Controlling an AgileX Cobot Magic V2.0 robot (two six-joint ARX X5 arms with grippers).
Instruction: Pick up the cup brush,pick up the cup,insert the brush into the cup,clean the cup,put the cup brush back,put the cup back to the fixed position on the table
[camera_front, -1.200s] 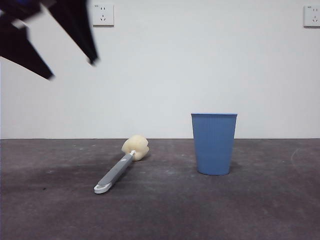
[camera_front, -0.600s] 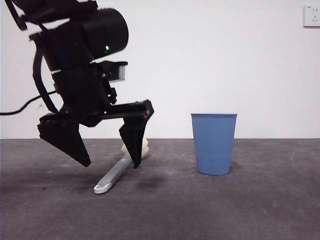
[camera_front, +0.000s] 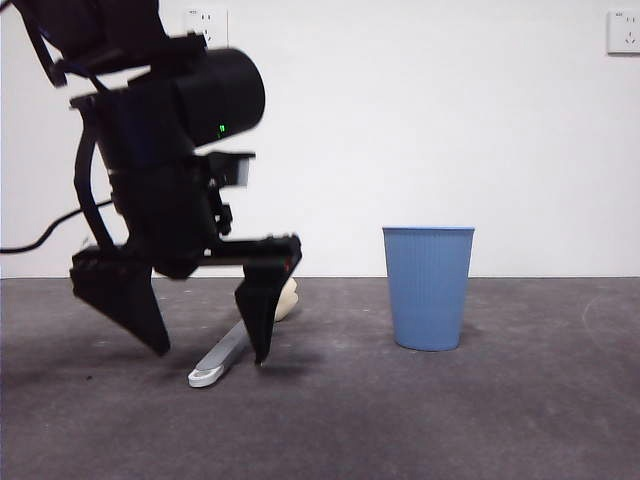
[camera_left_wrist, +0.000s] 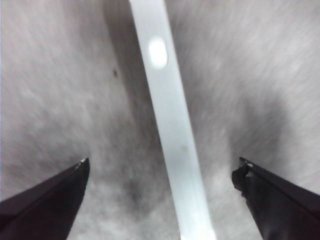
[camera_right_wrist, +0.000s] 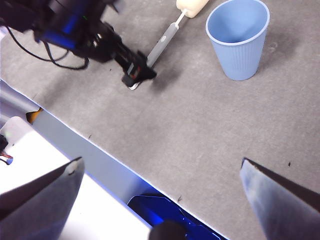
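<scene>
The cup brush (camera_front: 224, 354) lies flat on the table (camera_front: 480, 420), its sponge head (camera_front: 288, 300) pointing toward the back wall. My left gripper (camera_front: 208, 348) hangs low over the grey handle, open, with one jaw on each side and neither touching it. The left wrist view shows the pale handle (camera_left_wrist: 170, 125) running between the spread jaws of that gripper (camera_left_wrist: 162, 165). The blue cup (camera_front: 428, 287) stands upright to the right of the brush. My right gripper (camera_right_wrist: 160, 165) is open and empty, high above the table's near edge, looking down on the cup (camera_right_wrist: 239, 40) and brush (camera_right_wrist: 165, 40).
Two wall sockets (camera_front: 206, 28) sit high on the white back wall. A cable trails from the left arm at the left edge. The table's front edge (camera_right_wrist: 95, 145) shows in the right wrist view, with a white surface beyond it.
The left arm came down from the top left corner and has sunk further, so its open jaws now straddle the brush handle near the table. Brush and cup have not moved.
</scene>
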